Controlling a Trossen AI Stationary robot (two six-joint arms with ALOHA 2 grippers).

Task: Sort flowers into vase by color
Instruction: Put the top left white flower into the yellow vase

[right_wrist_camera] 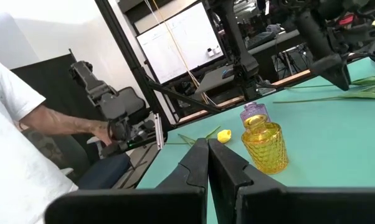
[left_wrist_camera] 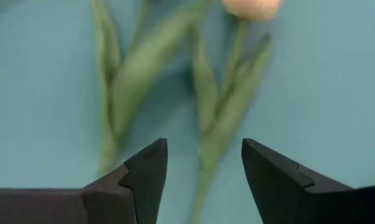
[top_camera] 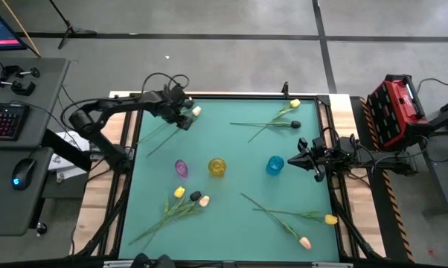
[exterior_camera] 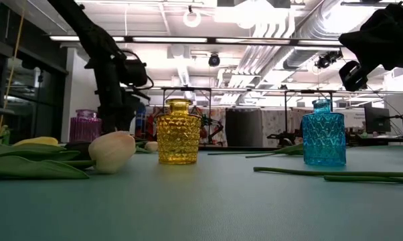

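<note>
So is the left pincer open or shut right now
Open. In the left wrist view, the left pincer shows a clear gap between its fingers, hovering over a cream-peach tulip and its stem.

Across the middle of the table (top_camera: 231, 134) we see three obstacles in a row: a purple vase (top_camera: 181, 168), a yellow vase (top_camera: 217, 167) and a blue vase (top_camera: 275, 165), with bare gaps between them. Flowers (top_camera: 181, 205) lie scattered in front of and behind the row. The mat's centre behind the vases stays open.
</note>
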